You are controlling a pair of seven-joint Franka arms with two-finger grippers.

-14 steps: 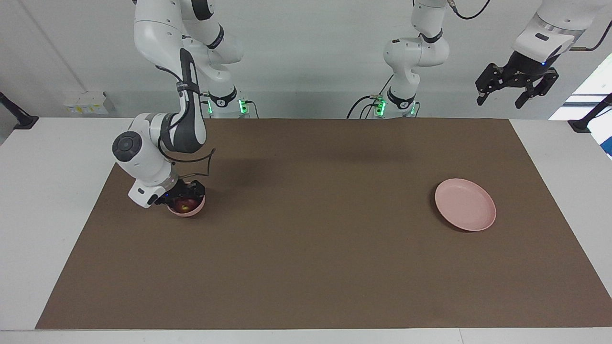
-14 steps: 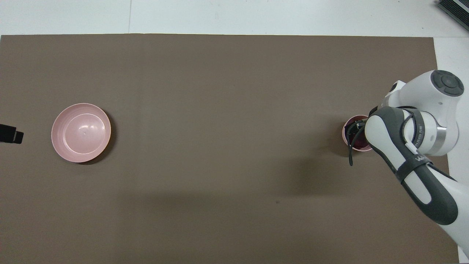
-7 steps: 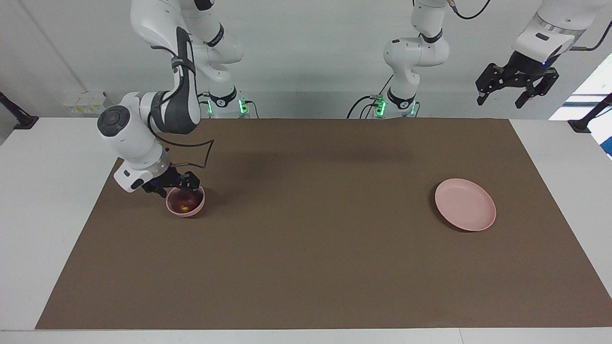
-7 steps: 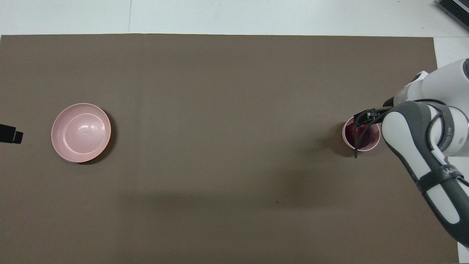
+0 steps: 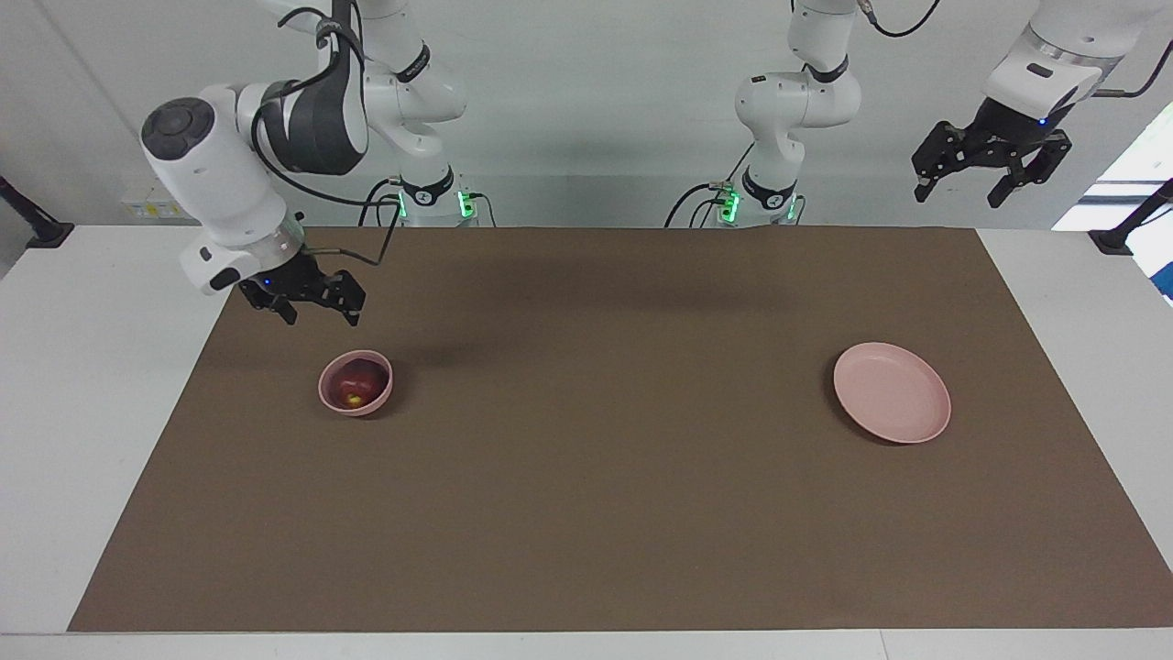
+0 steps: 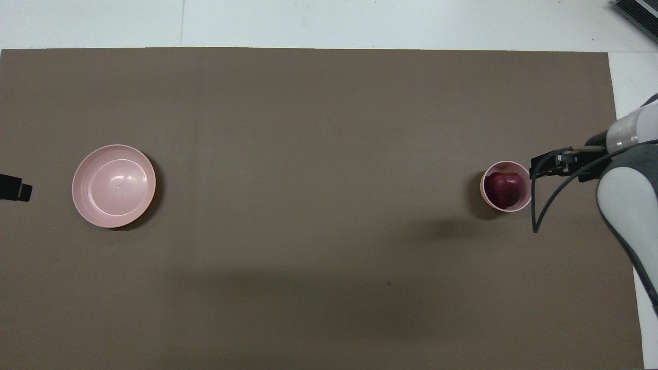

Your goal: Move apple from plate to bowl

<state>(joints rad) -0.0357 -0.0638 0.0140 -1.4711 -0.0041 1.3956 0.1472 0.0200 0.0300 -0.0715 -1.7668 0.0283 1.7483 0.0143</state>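
Tabletop (image 5: 586, 513) holds the empty plate (image 5: 891, 392) near the left arm's end. Well apart, the bowl (image 5: 356, 383) holds the apple (image 5: 358, 382). Right pincer (image 5: 310, 298) is up, open, holding nothing; lift it straight away so it misses the bowl. Left pincer (image 5: 990, 170) waits high, open. No writing can be read.

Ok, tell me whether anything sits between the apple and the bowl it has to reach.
Nothing does: the apple already lies inside the bowl. The plate is bare, and the right gripper hangs open above the mat near the bowl.
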